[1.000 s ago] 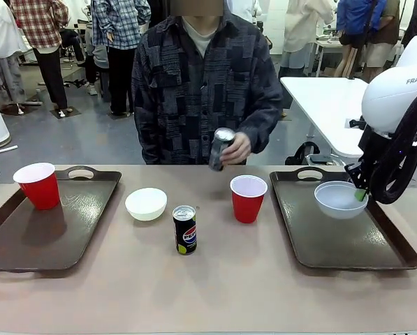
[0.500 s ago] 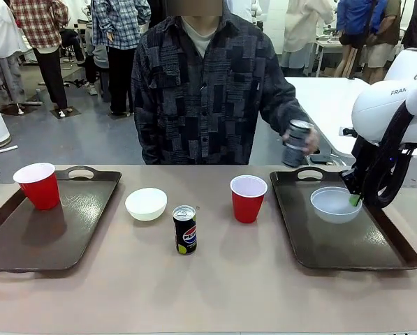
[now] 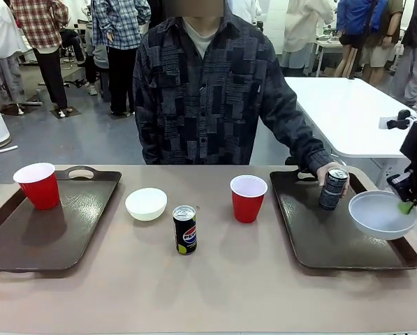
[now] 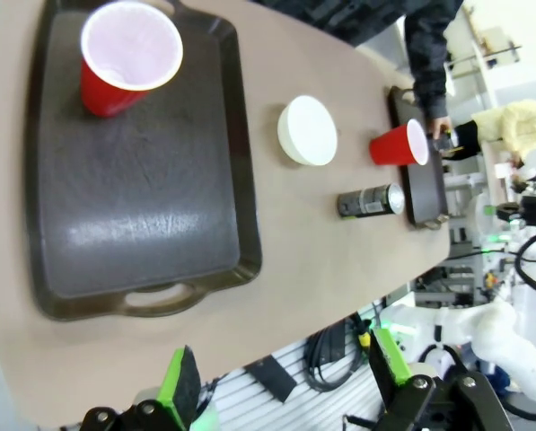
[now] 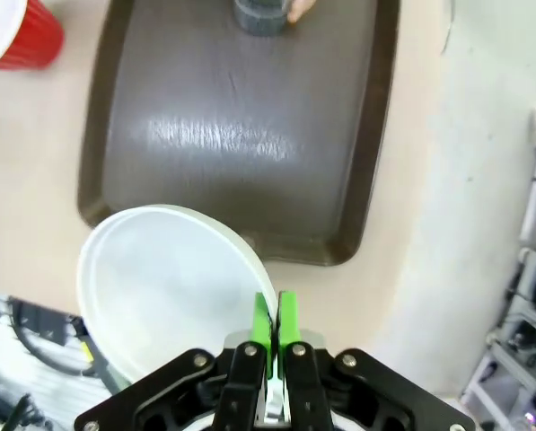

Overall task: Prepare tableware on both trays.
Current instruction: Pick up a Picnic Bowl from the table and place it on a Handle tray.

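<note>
My right gripper (image 3: 407,206) is shut on the rim of a white bowl (image 3: 380,213) and holds it tilted over the right edge of the right tray (image 3: 327,241). The right wrist view shows its green pads (image 5: 264,323) pinching the bowl (image 5: 164,287) beyond the tray's (image 5: 241,135) end. A person's hand stands a dark can (image 3: 332,188) on that tray. The left tray (image 3: 47,241) carries a red cup (image 3: 37,185). A second white bowl (image 3: 146,204), a Pepsi can (image 3: 184,229) and another red cup (image 3: 248,198) stand on the table between the trays. My left gripper (image 4: 284,373) hangs open, high off the left tray (image 4: 142,197).
The person stands at the far side, one arm stretched to the right tray. A white table (image 3: 348,115) stands behind on the right, and other people farther back. The near strip of the beige table (image 3: 208,293) is bare.
My right gripper has carried the bowl rightward, from over the tray's middle to its right edge. The person's hand has brought the can across and down onto the right tray.
</note>
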You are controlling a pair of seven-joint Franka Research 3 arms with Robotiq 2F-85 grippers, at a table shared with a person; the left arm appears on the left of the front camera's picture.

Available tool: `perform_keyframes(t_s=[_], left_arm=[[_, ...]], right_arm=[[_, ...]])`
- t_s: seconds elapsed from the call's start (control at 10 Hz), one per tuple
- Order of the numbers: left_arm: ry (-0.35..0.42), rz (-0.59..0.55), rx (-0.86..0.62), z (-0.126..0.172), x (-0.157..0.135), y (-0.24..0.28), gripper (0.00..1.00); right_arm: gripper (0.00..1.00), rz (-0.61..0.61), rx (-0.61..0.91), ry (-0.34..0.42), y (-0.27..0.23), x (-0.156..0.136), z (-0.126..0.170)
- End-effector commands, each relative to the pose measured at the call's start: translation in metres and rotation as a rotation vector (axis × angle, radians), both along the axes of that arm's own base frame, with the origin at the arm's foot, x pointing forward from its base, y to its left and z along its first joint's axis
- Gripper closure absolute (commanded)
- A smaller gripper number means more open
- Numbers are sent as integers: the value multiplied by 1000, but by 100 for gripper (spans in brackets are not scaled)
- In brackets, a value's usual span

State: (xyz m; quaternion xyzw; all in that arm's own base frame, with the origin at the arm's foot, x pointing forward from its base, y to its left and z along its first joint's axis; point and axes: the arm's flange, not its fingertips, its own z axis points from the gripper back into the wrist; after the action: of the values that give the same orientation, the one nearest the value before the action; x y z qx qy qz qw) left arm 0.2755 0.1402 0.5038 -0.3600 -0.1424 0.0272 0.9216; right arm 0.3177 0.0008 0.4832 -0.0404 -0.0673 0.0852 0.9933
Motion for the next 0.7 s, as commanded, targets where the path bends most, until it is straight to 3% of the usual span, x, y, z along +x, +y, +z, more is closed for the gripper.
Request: perform_keyframes(t_s=[0.0,0.4,0.6], left_arm=[[-1,4,-21,1,0,0,0],[-1,4,-21,1,0,0,0],[-1,4,-21,1,0,0,0]], right_arm=[[96,9,-9,47,-10,-1,-31],[96,25,26,67,1,13,-35],[96,0,94,106,7,55,-46]])
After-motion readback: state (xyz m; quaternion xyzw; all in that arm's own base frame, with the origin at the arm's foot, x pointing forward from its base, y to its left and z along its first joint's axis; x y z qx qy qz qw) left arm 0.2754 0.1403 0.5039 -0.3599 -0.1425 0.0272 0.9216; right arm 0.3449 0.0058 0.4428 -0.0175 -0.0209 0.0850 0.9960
